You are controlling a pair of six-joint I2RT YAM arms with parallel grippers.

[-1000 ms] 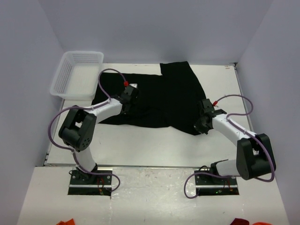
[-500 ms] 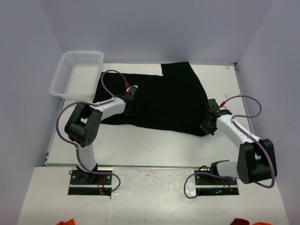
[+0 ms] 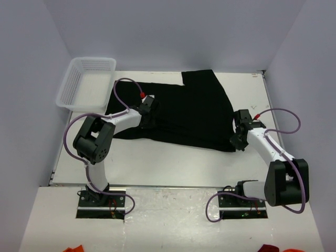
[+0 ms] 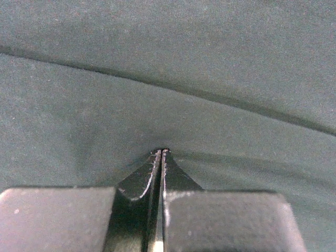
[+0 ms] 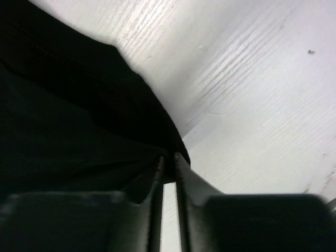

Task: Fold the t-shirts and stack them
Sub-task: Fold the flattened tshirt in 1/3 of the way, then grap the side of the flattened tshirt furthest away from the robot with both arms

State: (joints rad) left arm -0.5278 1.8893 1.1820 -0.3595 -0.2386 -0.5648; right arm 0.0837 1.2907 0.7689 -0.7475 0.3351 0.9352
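Note:
One black t-shirt [image 3: 189, 110] lies spread across the back of the white table [image 3: 168, 165], one part reaching up toward the far edge. My left gripper [image 3: 147, 116] rests on the shirt's left half. In the left wrist view its tips [image 4: 161, 152] are shut together and pinch a small pucker of the cloth [image 4: 157, 79]. My right gripper [image 3: 237, 142] is at the shirt's lower right corner. In the right wrist view it [image 5: 169, 157] is shut on the hem of the dark cloth [image 5: 63, 131], with bare table beside it.
A white mesh basket [image 3: 71, 89] stands at the back left, just off the shirt's left end. Purple cables loop from both arms. Bits of red cloth [image 3: 73, 249] show at the bottom edge, below the arm bases.
The right gripper closed on the shirt's corner and moved right, drawing the hem with it. The left gripper shifted slightly right, still shut. The whole shirt slid a little rightward.

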